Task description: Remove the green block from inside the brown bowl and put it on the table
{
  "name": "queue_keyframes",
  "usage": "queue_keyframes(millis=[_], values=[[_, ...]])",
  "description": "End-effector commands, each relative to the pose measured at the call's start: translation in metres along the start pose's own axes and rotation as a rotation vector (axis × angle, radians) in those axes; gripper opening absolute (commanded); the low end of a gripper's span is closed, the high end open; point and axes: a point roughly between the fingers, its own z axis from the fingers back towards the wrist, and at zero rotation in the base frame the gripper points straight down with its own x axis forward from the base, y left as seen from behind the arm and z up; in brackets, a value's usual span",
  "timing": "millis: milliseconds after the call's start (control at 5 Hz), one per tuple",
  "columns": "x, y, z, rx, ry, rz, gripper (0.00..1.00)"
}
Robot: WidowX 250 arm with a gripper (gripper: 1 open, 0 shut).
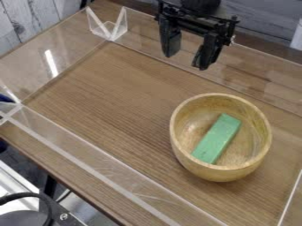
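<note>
One gripper [189,53] hangs released and empty above the counter [106,97]; block [217,139] lies in bowl [189,154]; no legible markings.

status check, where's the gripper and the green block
Gripper open, empty, up behind the brown bowl. Green block flat inside the bowl, untouched. Table bare beside the bowl, nothing in the way.

green block [217,139], tan bowl [189,150], wood-grain table [106,97]
</note>
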Motion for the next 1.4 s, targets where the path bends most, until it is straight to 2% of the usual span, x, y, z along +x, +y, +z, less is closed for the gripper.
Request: queue_keyframes(millis=[0, 200, 600, 800, 1200], values=[[-0.006, -0.01, -0.006, -0.002, 0.013, -0.029, 1.0], [-0.012, -0.021, -0.012, -0.005, 0.024, -0.063, 1.0], [-0.023, -0.051, -0.03, -0.01, 0.025, -0.146, 1.0], [-0.022, -0.062, -0.042, -0.013, 0.033, -0.175, 1.0], [-0.02, -0.07, -0.061, -0.015, 0.059, -0.196, 1.0]])
